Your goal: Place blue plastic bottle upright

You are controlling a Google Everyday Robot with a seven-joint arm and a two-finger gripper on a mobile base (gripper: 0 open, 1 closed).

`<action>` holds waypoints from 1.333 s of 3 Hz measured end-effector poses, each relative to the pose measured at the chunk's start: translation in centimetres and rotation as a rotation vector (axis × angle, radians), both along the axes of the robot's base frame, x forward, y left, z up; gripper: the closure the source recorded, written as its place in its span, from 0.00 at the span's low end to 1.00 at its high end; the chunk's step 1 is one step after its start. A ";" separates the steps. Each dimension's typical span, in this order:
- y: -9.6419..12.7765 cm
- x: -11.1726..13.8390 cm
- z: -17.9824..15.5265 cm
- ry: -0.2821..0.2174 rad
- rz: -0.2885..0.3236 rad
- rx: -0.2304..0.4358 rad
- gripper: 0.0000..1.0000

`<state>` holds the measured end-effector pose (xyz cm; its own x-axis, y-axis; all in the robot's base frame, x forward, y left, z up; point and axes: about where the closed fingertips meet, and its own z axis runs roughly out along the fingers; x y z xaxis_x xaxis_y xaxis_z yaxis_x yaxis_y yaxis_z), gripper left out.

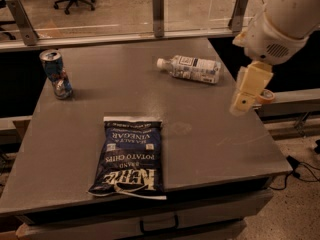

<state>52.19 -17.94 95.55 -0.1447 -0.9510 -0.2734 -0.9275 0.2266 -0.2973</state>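
The blue plastic bottle (190,68) is clear and ribbed, with a white cap and a white-and-dark label. It lies on its side at the back right of the grey table (210,134), cap pointing left. My gripper (247,93) hangs on the white arm over the table's right edge. It is in front of and to the right of the bottle, apart from it, and holds nothing that I can see.
A blue-patterned drink can (56,74) stands upright at the back left. A dark blue chip bag (131,154) lies flat near the front middle. A glass barrier with metal posts (158,6) runs along the table's far edge. Floor and cables are to the right.
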 end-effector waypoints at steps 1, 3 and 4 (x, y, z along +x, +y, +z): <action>2.5 6.0 -1.1 -0.060 0.016 0.030 0.00; 5.9 14.5 -4.2 -0.085 -0.001 0.061 0.00; 7.5 17.9 -5.8 -0.071 -0.020 0.061 0.00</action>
<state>70.11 -10.45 89.76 -0.1414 -0.9293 -0.3411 -0.8996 0.2645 -0.3476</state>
